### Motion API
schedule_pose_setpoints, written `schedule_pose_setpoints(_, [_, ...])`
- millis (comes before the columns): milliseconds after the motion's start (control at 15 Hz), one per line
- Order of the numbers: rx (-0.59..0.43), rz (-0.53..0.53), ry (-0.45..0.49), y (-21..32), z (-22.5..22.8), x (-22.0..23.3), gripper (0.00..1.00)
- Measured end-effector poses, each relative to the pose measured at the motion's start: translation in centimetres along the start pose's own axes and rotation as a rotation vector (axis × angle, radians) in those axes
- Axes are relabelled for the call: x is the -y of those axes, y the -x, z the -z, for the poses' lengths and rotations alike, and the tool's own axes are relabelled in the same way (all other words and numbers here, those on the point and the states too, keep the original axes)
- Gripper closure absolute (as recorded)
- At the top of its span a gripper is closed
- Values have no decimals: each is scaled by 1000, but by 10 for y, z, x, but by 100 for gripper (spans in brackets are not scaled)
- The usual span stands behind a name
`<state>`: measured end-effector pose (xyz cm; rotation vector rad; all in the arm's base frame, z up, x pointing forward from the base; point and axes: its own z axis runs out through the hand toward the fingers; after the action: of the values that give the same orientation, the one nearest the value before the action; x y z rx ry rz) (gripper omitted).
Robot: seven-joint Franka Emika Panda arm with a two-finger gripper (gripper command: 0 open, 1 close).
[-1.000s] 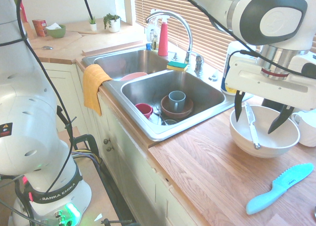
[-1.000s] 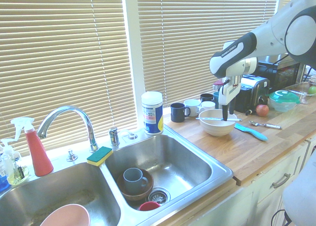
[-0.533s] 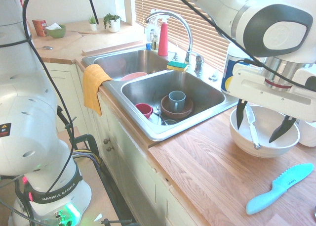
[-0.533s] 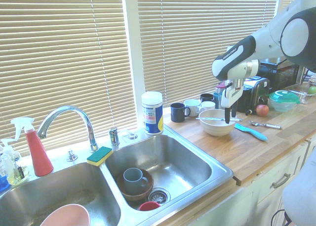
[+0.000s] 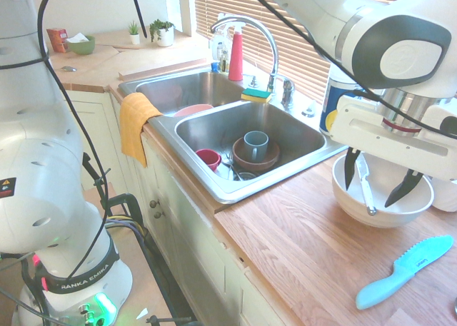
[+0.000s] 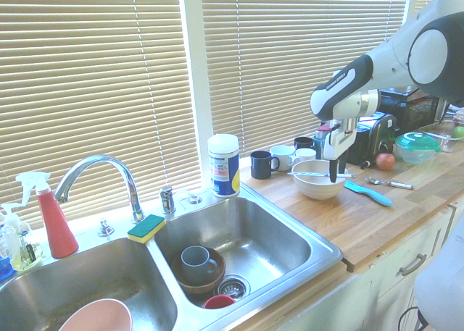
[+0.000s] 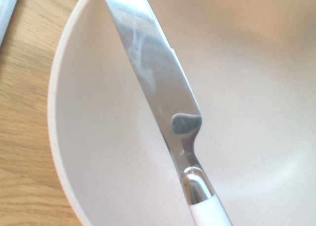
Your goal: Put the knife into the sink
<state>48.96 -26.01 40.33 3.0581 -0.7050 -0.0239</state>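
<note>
Knife (image 5: pixel 366 187) lies across the bowl (image 5: pixel 398 205), spanning rim to rim; wrist view shows blade plus a pale handle over the bowl's inside. Pincer (image 5: pixel 374 179) is right at it, fingers spread, one on each side of the knife in the 1st ext. view, nothing pinched AFAICT. Can't tell if either finger touches bowl. Blue serrated knife (image 5: pixel 403 272) is on the surface (image 5: pixel 285 247) just beside the bowl, nearer the 1st ext. cam; not the target. Spoon (image 6: pixel 390 183) also on the surface, past the bowl from the sink side. Mugs (image 6: pixel 281 157) stand by the bowl, window side. Sink (image 5: pixel 238 195) is to the left of the bowl in the 1st ext. view; near basin has blue mug (image 5: pixel 255 146) in a brown bowl (image 5: pixel 244 158) + red cup (image 5: pixel 208 159), far one a pink dish (image 5: pixel 193 110). Status: approach looks abt done, grasp not made, knife not in sink. Left: close on knife, lift clear of rim, carry over, lower, release. Near basin looks the easy drop, IMO.
</note>
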Motion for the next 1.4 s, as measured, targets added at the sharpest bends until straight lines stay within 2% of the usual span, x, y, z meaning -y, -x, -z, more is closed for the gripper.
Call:
schedule_pose_setpoints(933, [-6,-24,-10,-1,2,-1,100])
schedule_pose_setpoints(1200, [-70,-166,-47,-9,36,6,100])
schedule_pose_setpoints(1400, [-131,-346,-75,-6,74,40,100])
